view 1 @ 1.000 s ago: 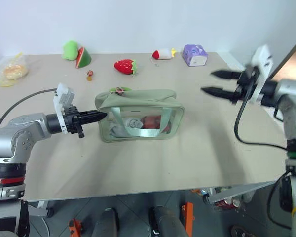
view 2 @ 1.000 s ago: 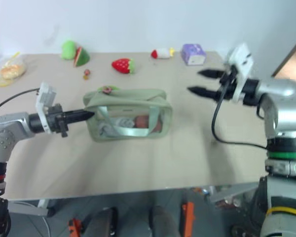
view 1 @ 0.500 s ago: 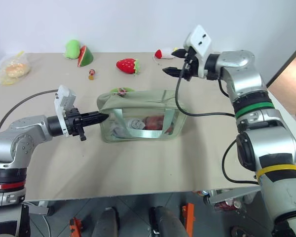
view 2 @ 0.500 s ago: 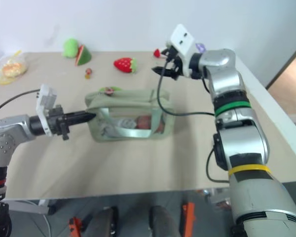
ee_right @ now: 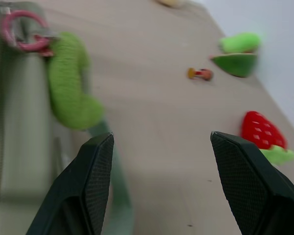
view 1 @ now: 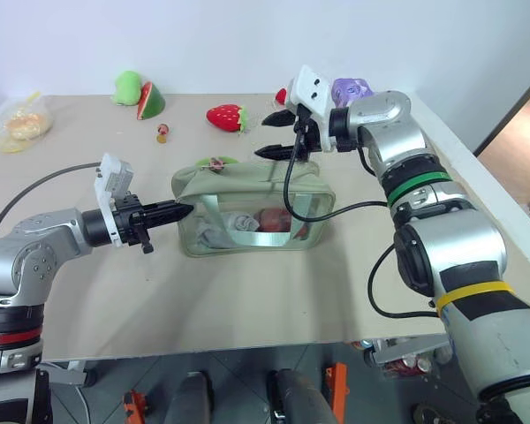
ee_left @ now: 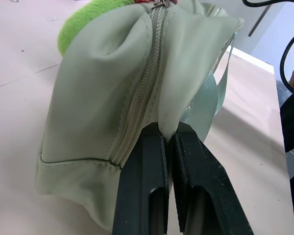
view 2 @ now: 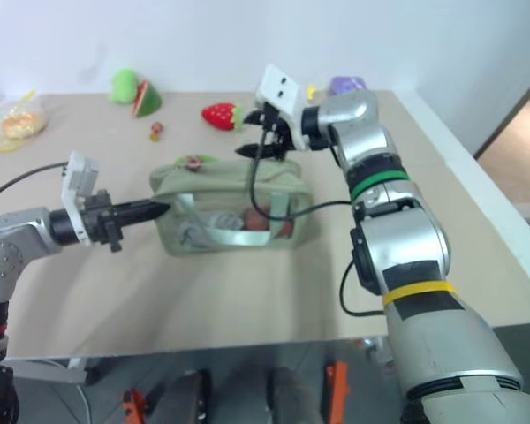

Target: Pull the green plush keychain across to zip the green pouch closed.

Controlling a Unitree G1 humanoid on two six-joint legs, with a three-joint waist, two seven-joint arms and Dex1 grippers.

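The green pouch (view 1: 238,177) lies mid-table, its clear side panel facing me, with soft items inside. My left gripper (view 1: 187,209) is shut on a fold of fabric at the pouch's left end, right beside the zipper (ee_left: 137,98). The green plush keychain (view 1: 216,162) lies at the far left top of the pouch, joined to a pink ring (ee_right: 19,32). My right gripper (view 1: 263,135) hovers open just behind and above the pouch's far edge, pointing left toward the keychain (ee_right: 71,90), apart from it. Its black cable hangs across the pouch.
Along the far side of the table lie a strawberry plush (view 1: 227,116), a watermelon slice (view 1: 150,100), a round green plush (view 1: 126,87), a small toy (view 1: 162,134) and a purple item (view 1: 352,88). A clear bag (view 1: 18,128) sits far left.
My right arm has swung in from the right side of the table to the pouch's far edge, still open. The left gripper has kept its hold and place.
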